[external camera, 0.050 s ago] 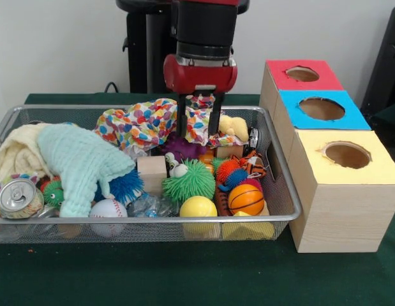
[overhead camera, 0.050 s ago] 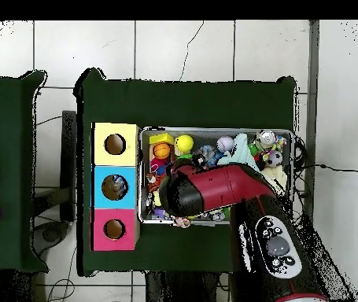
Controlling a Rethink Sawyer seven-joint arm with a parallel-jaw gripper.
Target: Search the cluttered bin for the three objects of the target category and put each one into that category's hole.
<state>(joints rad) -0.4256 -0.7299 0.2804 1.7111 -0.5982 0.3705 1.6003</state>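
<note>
Searching the bin [external camera, 0.050 s ago: 283, 220]: I hold the gripper [external camera, 0.050 s ago: 201, 135] over the spotted cloth [external camera, 0.050 s ago: 143, 124].
Claw wide, empty; next I must choose a target.

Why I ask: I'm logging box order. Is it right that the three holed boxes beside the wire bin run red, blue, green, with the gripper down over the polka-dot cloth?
Not quite. In the front view the third box is yellow, not green. The rest holds: red box, blue box, gripper down over the polka-dot cloth in the wire bin.

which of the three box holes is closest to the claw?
The blue box's hole. It sits in the middle of the row, level with the claw; the red hole lies farther from the camera and the yellow hole nearer.
</note>
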